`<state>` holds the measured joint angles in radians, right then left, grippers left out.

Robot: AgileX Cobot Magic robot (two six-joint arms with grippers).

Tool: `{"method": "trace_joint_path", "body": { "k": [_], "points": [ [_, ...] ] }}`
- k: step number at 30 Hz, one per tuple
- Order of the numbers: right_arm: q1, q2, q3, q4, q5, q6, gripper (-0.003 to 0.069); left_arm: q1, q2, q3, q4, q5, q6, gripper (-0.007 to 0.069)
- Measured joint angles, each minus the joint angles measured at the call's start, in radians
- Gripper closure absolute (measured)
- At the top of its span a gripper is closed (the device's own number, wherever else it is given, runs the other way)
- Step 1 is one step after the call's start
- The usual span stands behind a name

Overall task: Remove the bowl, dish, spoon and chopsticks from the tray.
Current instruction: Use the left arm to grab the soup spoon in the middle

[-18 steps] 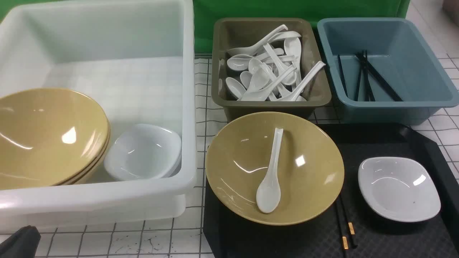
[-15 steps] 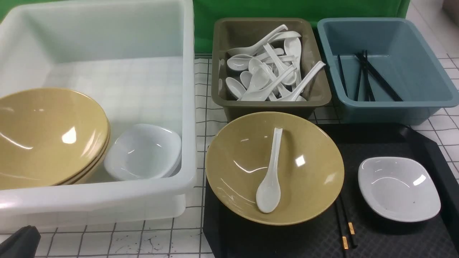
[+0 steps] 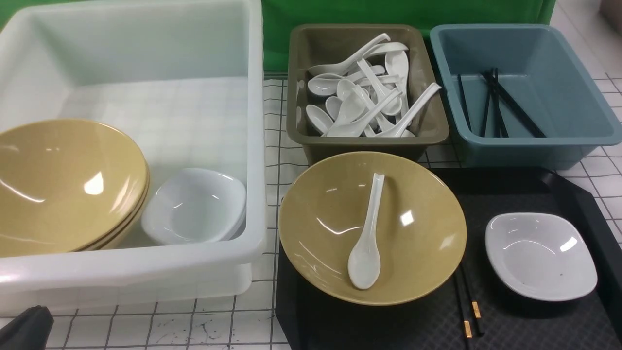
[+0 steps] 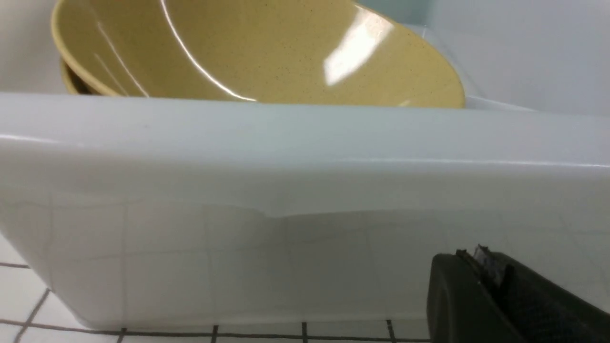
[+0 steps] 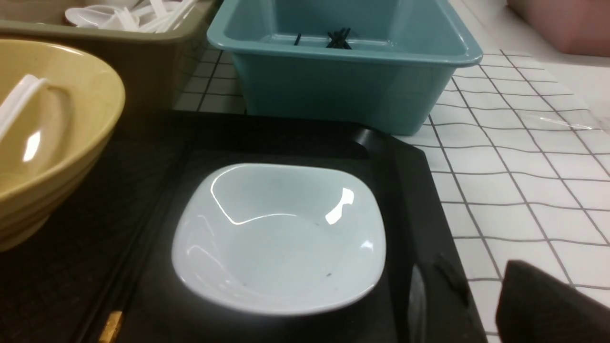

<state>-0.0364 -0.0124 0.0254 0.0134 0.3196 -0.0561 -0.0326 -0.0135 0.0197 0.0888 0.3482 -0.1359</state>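
The black tray (image 3: pixel 510 189) lies at the front right. On its left part stands the tan bowl (image 3: pixel 418 228), with the white spoon (image 3: pixel 367 243) lying inside it, scoop toward me. The white dish (image 3: pixel 539 255) rests on the tray's right part. Between them the black chopsticks (image 3: pixel 469 301) poke out from under the bowl's rim. My left gripper (image 3: pixel 26 325) is low at the front left, shut and empty (image 4: pixel 469 255), facing the white tub's wall. In the right wrist view both dark fingers (image 5: pixel 543 300) of my right gripper show, beside the tray's rim (image 5: pixel 410 190) and near the dish (image 5: pixel 279 238).
A big white tub (image 3: pixel 252 146) at the left holds stacked tan bowls (image 3: pixel 68 184) and white dishes (image 3: pixel 194 209). Behind the tray stand an olive tub (image 3: pixel 301 131) with several spoons and a blue tub (image 3: pixel 534 146) with chopsticks. The table has a white grid cloth.
My left gripper's tip shifts very slightly at the bottom-left corner. Everything on the tray stays where it was.
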Motion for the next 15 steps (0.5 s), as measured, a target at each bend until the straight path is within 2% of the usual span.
{"method": "trace_joint_path", "body": {
  "k": [4, 15],
  "points": [
    [0.0, 0.0, 0.0, 0.0, 0.0, 0.0, 0.0423, -0.008, 0.0, 0.0, 0.063, 0.0, 0.01, 0.0631],
    [0.0, 0.0, 0.0, 0.0, -0.001, 0.0, 0.0423, -0.008, 0.0, 0.003, 0.082, -0.014, 0.001, 0.0631]
  ]
}}
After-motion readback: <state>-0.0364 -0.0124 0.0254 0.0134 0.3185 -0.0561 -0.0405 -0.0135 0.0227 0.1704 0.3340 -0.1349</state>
